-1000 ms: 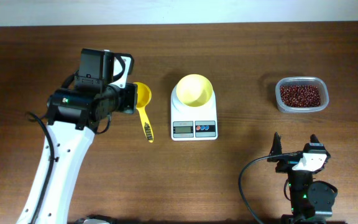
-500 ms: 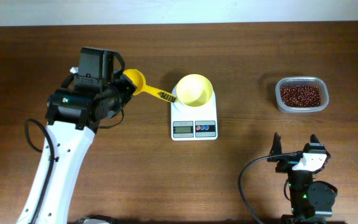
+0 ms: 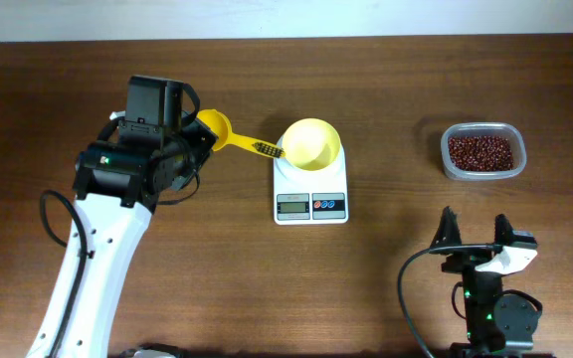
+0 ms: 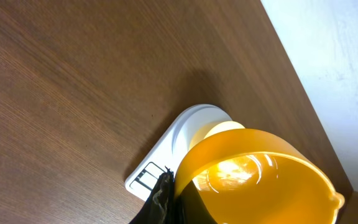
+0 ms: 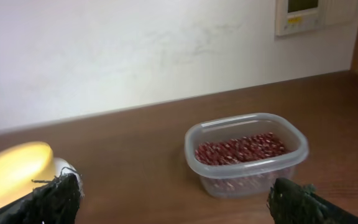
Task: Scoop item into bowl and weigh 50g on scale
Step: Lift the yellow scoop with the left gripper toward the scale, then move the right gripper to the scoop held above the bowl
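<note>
Bench (image 3: 386,80) is carrying everything but the scoop. Scale (image 3: 296,189) is sitting mid-bench. Tub (image 3: 482,126) is standing well apart to its right. Bowl (image 3: 311,144) is being carried on the scale, empty. Right pincer (image 3: 477,227) is being held wide open, empty, near the tub. Scoop (image 3: 222,132) is being clamped at its cup by the closed left pincer (image 3: 199,139), handle pointing at the bowl. Beans (image 3: 481,152) are lying in the tub. They are judged loose, hard and roll-prone: better scooped than pinched. No writing is readable.
</note>
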Available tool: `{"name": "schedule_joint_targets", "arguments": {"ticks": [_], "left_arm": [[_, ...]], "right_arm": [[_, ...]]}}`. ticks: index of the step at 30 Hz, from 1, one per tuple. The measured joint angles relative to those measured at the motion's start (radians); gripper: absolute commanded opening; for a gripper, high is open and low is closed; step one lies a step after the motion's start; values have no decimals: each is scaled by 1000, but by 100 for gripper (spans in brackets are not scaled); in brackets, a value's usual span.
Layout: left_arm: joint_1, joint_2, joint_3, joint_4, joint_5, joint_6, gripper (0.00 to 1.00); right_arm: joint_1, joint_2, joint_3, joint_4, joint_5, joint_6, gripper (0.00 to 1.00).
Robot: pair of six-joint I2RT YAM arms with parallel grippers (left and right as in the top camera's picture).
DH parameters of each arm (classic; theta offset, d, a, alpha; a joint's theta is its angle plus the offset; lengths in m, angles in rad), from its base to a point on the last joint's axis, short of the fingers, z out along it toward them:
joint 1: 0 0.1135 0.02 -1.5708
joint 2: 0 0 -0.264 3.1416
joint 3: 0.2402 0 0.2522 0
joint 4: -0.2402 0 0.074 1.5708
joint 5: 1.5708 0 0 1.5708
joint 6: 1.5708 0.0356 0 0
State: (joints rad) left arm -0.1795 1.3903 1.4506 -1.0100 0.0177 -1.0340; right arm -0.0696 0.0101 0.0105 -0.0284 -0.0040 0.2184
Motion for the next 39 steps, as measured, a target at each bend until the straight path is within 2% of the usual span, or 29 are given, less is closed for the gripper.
{"name": "schedule_joint_targets", "arguments": {"ticks": [2,6,9,12,15,18,21,24,28,34,39], "left_arm": [[0,0,0,0,-9,-5,0],[0,0,0,5,-45,-33,0],[0,0,0,15,-53,-40,0],[0,0,0,22,-53,-41,0],[0,3,0,21,-60,-42,0],[0,3,0,30,-76,-45,0],[0,3,0,27,-79,-52,0],[0,3,0,27,-79,-89,0],[0,17,0,27,-79,-172,0],[-18,127,0,61,-20,-277,0],[-42,161,0,80,32,-349,0]], "right_arm": [[0,0,3,14,-5,97,99],[0,57,116,-101,-32,163,99],[0,243,308,-229,-40,177,99],[0,518,521,-332,-90,178,99],[-3,822,734,-336,-334,167,99],[-3,1132,877,-249,-704,167,99],[-2,1311,893,-61,-970,223,99],[4,1453,894,-7,-1106,378,99],[65,1538,894,5,-1149,502,99],[184,1538,894,243,-1080,674,99],[224,1538,894,312,-1024,754,99]]}}
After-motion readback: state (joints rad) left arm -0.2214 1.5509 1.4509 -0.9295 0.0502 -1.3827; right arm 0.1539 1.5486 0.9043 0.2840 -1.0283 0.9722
